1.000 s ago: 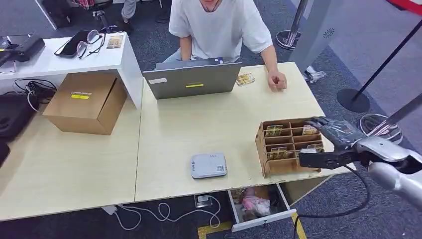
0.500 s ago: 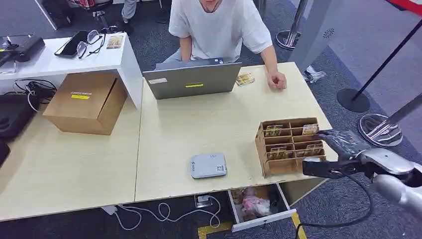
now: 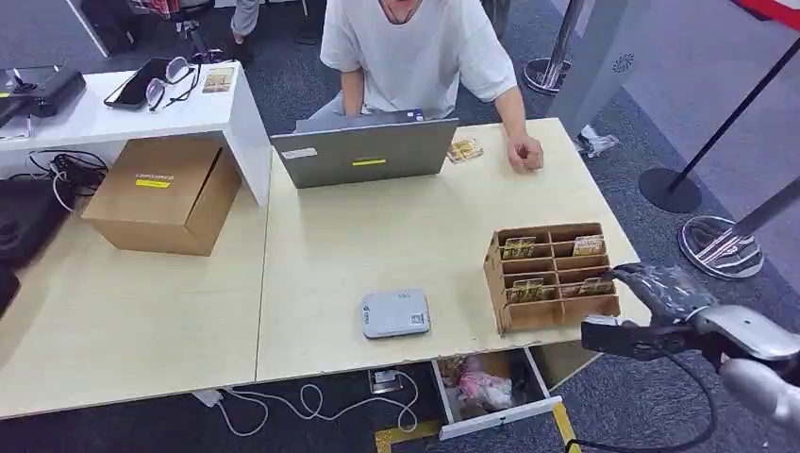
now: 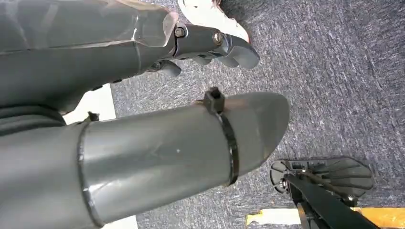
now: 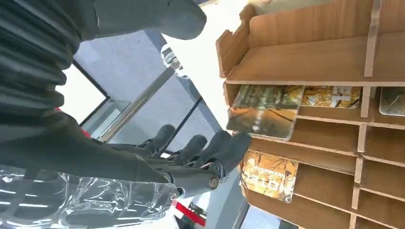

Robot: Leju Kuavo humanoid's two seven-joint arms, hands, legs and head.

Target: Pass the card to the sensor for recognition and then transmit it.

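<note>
Cards [image 3: 521, 290] stored in the compartments of a wooden organizer [image 3: 549, 278], right of centre in the head view, on the pale tabletop [image 3: 396, 231]. Right robot hand [image 3: 660, 300] at lower right of that frame, off the organizer's right end, just beside it; contact with the wood not determinable. In the right wrist view, fingers [image 5: 224, 148] extended and slightly apart, tips at the edge of a protruding card [image 5: 264, 110] with a landscape print; a second, orange card [image 5: 268, 175] in the neighbouring slot; nothing held, thumb well clear of the fingers. Left robot hand [image 4: 210, 45] seen in the left wrist view above grey carpet, fingers loosely curled, nothing in them; the hand is open, not closed. Grey sensor unit [image 3: 395, 313] at lower centre of the tabletop, well apart from the organizer; small label on its top, unreadable. Laptop [image 3: 365, 151] at upper centre with a yellow sticker, text illegible. Cardboard box [image 3: 163, 194] at left with a yellow label, also illegible. Person [image 3: 415, 52] seated behind the laptop, one hand resting on the tabletop.
</note>
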